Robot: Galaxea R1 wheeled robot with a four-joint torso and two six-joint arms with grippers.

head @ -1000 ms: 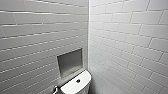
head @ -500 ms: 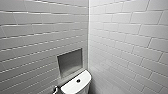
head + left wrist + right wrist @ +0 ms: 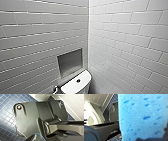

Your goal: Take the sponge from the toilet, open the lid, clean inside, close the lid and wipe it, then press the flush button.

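The blue sponge [image 3: 142, 116] sits very close to the camera in the right wrist view, pitted with small holes. My right gripper [image 3: 146, 139] is shut on it, with a dark edge showing at the sponge's base. Beside it in that view is the white toilet [image 3: 91, 117], its oval part turned toward the camera; whether the lid is up I cannot tell. In the head view the toilet's flat tank top [image 3: 75, 86] with its round flush button [image 3: 78, 80] stands in the corner. The left wrist view shows the toilet's white base [image 3: 41, 97].
Grey-white tiled walls meet in a corner, with a recessed niche [image 3: 70, 62] above the tank. A small dark fitting [image 3: 56, 89] sits left of the tank. The floor [image 3: 7, 122] is dark blue mosaic, and a white tiled wall [image 3: 75, 105] runs beside the toilet.
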